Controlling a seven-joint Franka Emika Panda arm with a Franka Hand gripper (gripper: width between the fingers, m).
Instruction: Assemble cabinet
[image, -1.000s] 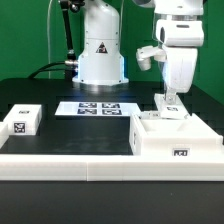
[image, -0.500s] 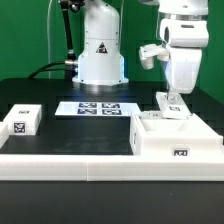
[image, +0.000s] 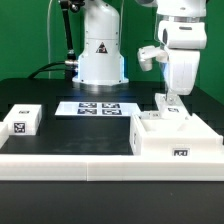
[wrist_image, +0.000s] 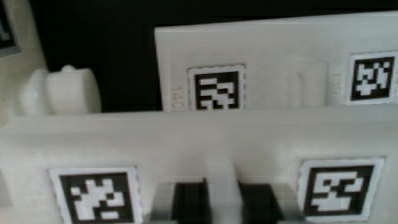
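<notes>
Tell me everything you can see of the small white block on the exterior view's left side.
The small white block is a low, boxy piece that looks like smooth white plastic. Its front face carries one black-and-white square tag. It lies flat and level on the black table, just behind the long white rail; whether it touches the rail cannot be told. Nothing rests on it and nothing holds it.

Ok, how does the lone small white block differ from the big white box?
The cabinet box is far larger than the small block. The box sits at the exterior view's right near the end effector; the block stands alone at the left. The box's top looks recessed; the block's looks flat. Both are white with black-and-white tags.
</notes>
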